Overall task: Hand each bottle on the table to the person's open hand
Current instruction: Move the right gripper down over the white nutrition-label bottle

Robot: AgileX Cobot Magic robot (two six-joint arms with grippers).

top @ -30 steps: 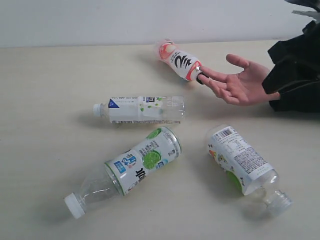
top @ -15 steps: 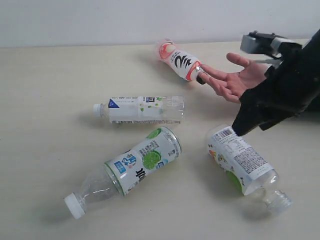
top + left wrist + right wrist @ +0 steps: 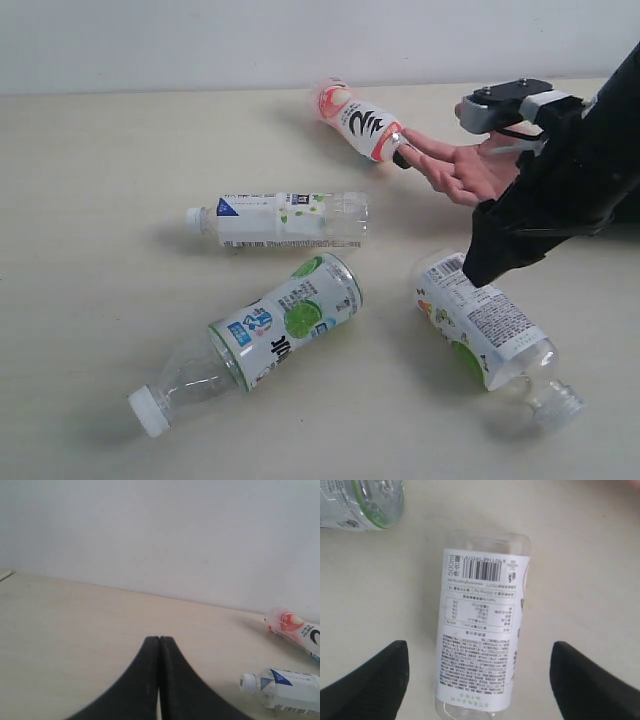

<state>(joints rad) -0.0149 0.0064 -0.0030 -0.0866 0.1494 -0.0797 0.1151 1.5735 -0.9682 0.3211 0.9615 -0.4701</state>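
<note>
Four bottles lie on their sides on the table [image 3: 90, 160]. The pink-red bottle [image 3: 352, 118] lies at the back, its black cap against the fingertips of the person's open hand [image 3: 458, 168]. The slim white-labelled bottle [image 3: 285, 220] lies mid-table. One fat bottle [image 3: 275, 330] lies at the front left and another fat bottle [image 3: 482, 318] at the front right. My right gripper [image 3: 477, 647] is open, its jaws straddling that right fat bottle [image 3: 481, 630] without touching it. My left gripper [image 3: 159, 640] is shut and empty above bare table.
My black right arm [image 3: 560, 190] reaches in from the right edge and covers the person's wrist and sleeve. A pale wall [image 3: 200, 40] runs along the table's far edge. The left wrist view also shows the pink-red bottle [image 3: 295, 630] and the slim bottle's capped end [image 3: 280, 687].
My right arm has come in from the right edge, moving left and down across the person's forearm until its tip is over the front right fat bottle. The bottles and the hand stayed put.
</note>
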